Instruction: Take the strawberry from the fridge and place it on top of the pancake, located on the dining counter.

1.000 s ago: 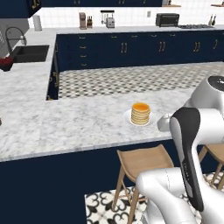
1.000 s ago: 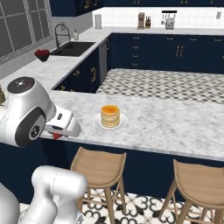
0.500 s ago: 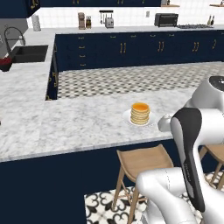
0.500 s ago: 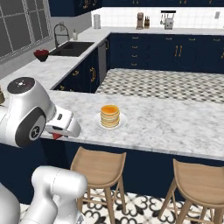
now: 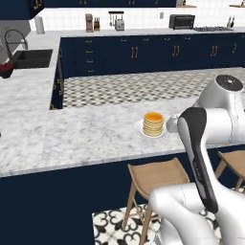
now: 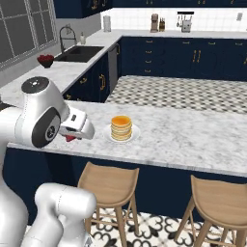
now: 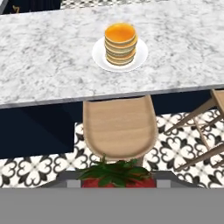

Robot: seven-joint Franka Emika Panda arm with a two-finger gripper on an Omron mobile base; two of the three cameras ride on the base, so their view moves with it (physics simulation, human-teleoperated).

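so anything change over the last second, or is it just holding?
The arm moved slightly up and toward the pancakes. The tool stays shut on the small red strawberry, level with the edge of the white-grey marble dining counter and left of the golden-tan pancake stack on its white plate. The wooden stools are unchanged.

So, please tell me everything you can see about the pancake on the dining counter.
The pancake is a small stack of round, golden-tan cakes, its top one glossy orange. The stack stands upright in the middle of a round white plate, which lies flat on the marble dining counter near its front edge. A wooden stool stands below. Nothing else touches it.
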